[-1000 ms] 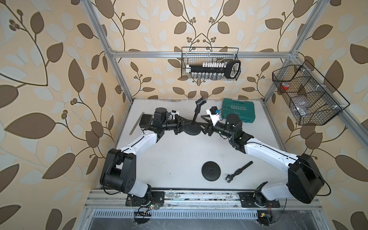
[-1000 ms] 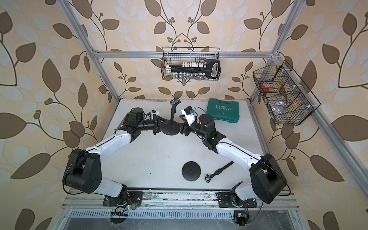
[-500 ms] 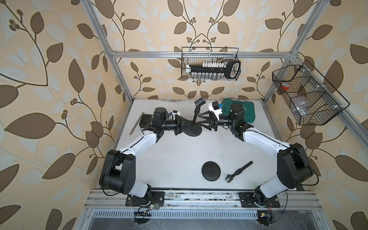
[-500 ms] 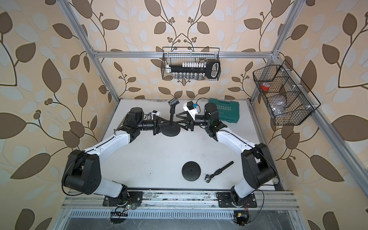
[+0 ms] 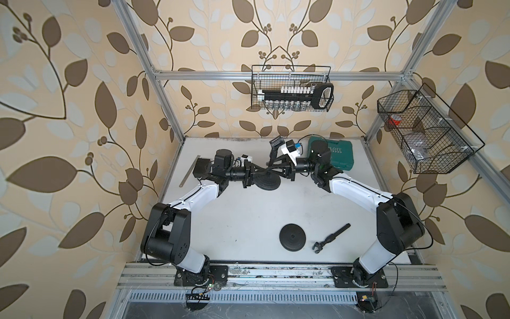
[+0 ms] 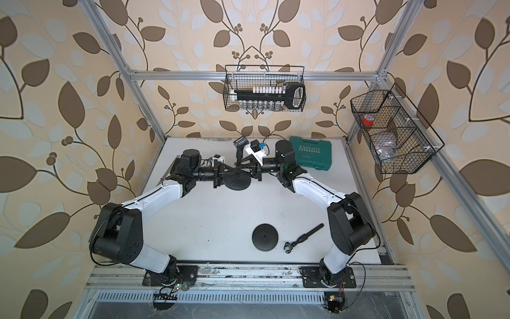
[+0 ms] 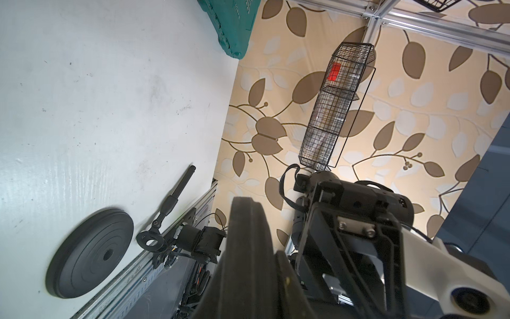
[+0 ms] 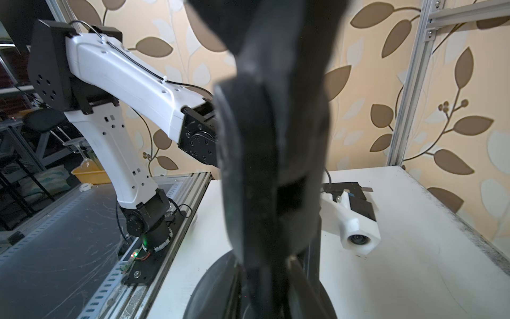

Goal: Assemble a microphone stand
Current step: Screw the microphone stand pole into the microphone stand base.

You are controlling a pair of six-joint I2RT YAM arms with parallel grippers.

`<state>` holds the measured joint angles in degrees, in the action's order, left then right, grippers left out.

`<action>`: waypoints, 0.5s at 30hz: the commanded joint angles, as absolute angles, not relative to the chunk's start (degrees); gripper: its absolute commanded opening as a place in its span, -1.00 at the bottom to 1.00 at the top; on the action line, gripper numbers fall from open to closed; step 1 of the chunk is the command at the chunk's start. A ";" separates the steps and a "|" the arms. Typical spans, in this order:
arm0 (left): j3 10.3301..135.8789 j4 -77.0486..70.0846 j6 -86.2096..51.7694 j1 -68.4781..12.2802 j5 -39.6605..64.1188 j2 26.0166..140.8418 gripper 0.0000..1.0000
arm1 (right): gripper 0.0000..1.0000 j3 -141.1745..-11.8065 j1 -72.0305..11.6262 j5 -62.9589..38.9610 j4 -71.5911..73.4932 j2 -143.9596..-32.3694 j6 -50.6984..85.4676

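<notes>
Left wrist view shows a round base (image 7: 245, 248) edge-on at lower middle, pinched at its rim by the nearly closed left hand (image 5: 259, 174). In both top views this base is at upper centre of the table (image 5: 248, 215), with an upright pole (image 5: 273, 158) rising from it and a clip (image 5: 276, 143) on top. The right hand (image 5: 273, 169) is closed around that pole's foot. I judge stand 1 is being seated or tightened. 1 spare base (image 5: 292, 237) and 1 loose pole (image 5: 332, 236) lie apart at lower right, not yet joined.
</notes>
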<state>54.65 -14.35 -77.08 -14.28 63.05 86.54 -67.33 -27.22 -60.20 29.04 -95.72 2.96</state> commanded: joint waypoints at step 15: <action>59.33 -14.33 -74.16 -14.50 57.16 83.10 -1.00 | -1.00 -56.43 -46.58 12.58 20.08 -83.32 3.95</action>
<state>54.89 -12.53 -73.25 -13.96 59.46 86.28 -56.45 -40.56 -12.73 27.24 -84.20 6.15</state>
